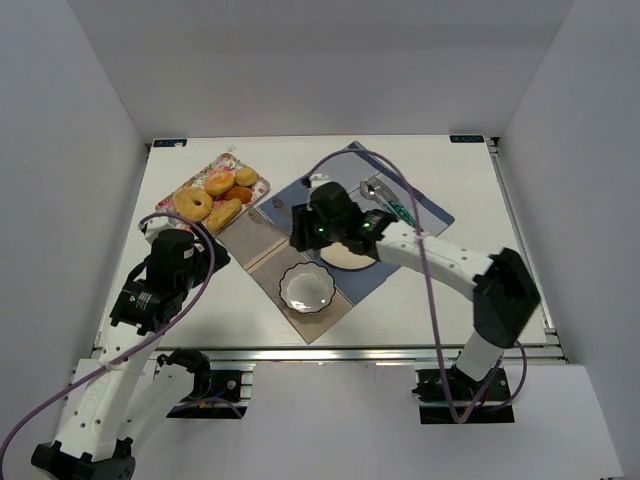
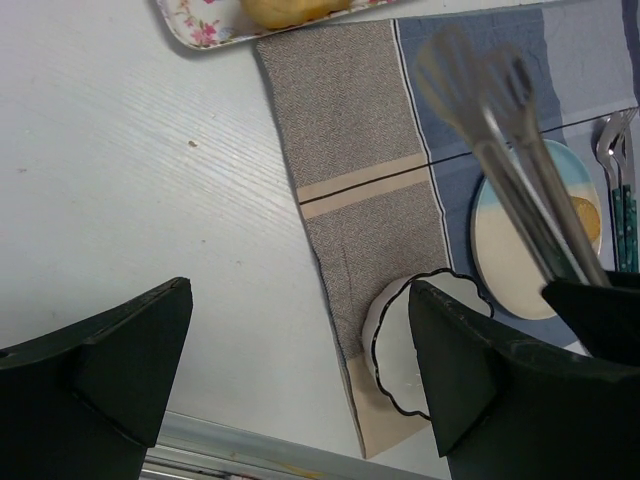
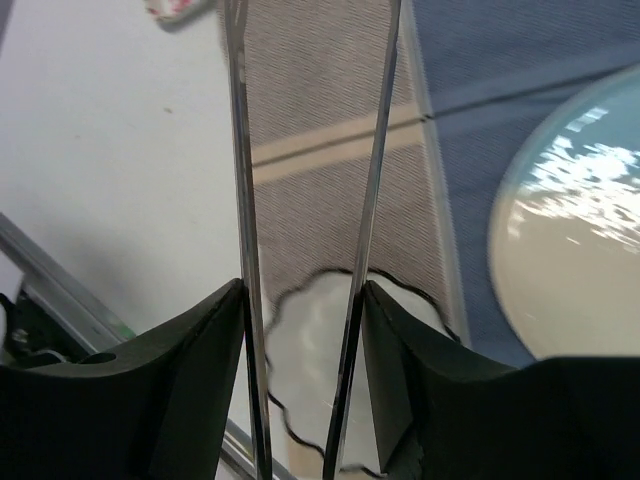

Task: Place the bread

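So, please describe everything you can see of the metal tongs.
The tongs are thin, shiny metal: two long arms that spread slightly toward the tips. The right claw holds them, one arm against each finger's inner face. They hang over the grey placemat, near the white bowl. In the left wrist view the blurred tips look empty.

Two doughnuts (image 1: 193, 203), one long roll (image 1: 224, 214), one tray (image 2: 200, 25), one plate (image 2: 500, 250), one bowl (image 1: 305, 288), one pair of tongs (image 2: 520, 205)

Bread (image 1: 224, 213) on tray (image 2: 200, 25) at far left; right of it, cloth (image 1: 262, 250) under plate (image 2: 505, 255), bowl (image 1: 305, 288) nearer, cutlery (image 1: 378, 192) beyond
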{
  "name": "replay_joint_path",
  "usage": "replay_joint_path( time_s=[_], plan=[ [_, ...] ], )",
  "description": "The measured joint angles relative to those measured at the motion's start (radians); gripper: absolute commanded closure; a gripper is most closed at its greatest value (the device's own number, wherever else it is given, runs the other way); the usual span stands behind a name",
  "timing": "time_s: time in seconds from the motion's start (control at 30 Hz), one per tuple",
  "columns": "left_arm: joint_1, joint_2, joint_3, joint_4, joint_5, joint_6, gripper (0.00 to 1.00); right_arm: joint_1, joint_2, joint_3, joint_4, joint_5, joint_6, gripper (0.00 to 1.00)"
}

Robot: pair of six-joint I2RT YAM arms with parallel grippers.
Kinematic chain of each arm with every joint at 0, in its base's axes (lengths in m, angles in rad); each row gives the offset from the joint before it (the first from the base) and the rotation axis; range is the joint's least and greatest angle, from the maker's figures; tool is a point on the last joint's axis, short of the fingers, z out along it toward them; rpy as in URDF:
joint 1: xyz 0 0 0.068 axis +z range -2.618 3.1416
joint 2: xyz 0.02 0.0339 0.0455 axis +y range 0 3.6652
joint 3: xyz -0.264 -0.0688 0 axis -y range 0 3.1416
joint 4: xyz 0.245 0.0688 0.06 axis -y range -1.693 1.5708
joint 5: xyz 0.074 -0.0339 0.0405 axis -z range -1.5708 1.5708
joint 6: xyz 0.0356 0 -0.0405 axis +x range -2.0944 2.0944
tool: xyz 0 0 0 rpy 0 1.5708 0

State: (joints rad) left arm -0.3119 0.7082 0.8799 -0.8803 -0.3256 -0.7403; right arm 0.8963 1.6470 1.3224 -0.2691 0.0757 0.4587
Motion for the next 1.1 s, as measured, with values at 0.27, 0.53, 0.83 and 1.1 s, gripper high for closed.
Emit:
replay_joint_path(
  time_s=[0.27, 0.53, 0.83, 1.1],
  plan=[
    [0.0, -0.04, 0.002, -0.063, -0.053, -0.005, 0.02, 0.098, 0.278, 0.253, 0.025, 0.078, 0.163, 0.46],
    [0.0, -0.061, 0.002, -0.095, -0.086, -0.006, 0.02, 0.12, 0.405, 0.363, 0.025, 0.167, 0.247, 0.46],
    [0.0, -0.061, 0.002, -0.095, -0.087, -0.005, 0.02, 0.121, 0.47, 0.444, 0.039, 0.167, 0.288, 0.46],
    [0.0, -0.06, 0.002, -0.094, -0.087, -0.005, 0.02, 0.12, 0.553, 0.532, 0.033, 0.138, 0.32, 0.46]
  ],
)
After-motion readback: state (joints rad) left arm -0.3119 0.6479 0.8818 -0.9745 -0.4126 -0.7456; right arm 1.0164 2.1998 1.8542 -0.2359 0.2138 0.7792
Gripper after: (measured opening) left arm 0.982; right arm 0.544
